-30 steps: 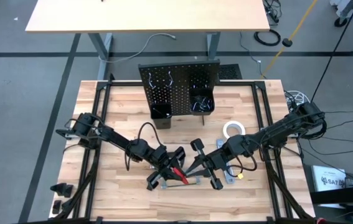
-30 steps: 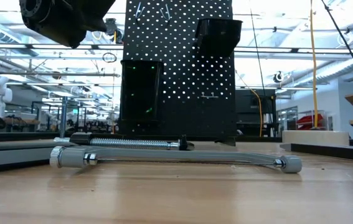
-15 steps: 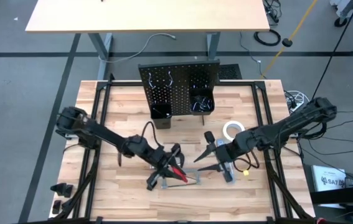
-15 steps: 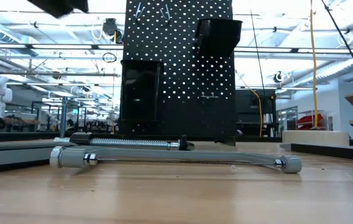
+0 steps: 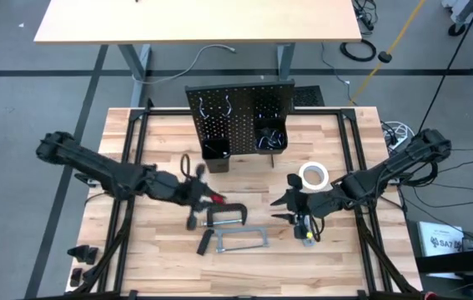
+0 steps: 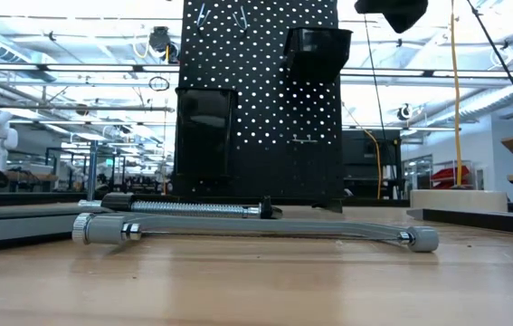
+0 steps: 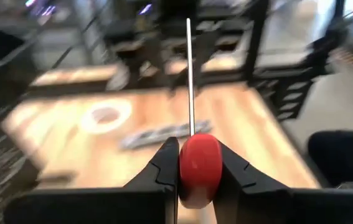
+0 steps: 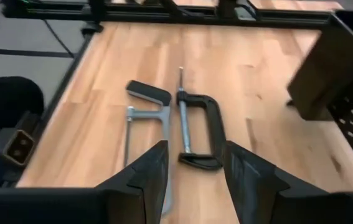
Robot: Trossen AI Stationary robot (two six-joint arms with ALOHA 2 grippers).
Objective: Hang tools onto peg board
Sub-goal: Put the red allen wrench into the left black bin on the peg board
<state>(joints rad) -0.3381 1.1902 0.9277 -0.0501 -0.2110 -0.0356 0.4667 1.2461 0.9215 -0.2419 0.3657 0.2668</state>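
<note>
Red is the colour to watch: the left gripper point(image 7: 195, 168) is clamped on the rounded red handle of a screwdriver point(image 7: 198, 165), its thin metal shaft pointing straight out ahead of the fingers. From above, that gripper point(image 5: 205, 195) sits over the middle of the wooden table point(image 5: 153, 267), in front of the peg board point(image 5: 238, 112), with the red handle point(image 5: 217, 200) peeking out at its tip. Just beside it lies the black clamp point(image 5: 226, 216), and next to that the grey hacksaw point(image 5: 240, 242), both flat on the wood. Over on the other side, the right gripper point(image 5: 290, 205) hangs above the table near the white tape roll point(image 5: 313, 175), its fingers parted and holding nothing; through its wrist camera the gap between the fingers point(image 8: 153, 171) frames the hacksaw point(image 8: 140, 127) and the clamp point(image 8: 199, 130) lying side by side. A grey level point(image 5: 304, 230) lies under that arm. The peg board stands upright at the back of the table with two black bins point(image 5: 269, 139) fixed to it, and from table height the hacksaw point(image 6: 256, 233) stretches across in front of the board point(image 6: 261, 100).
</note>
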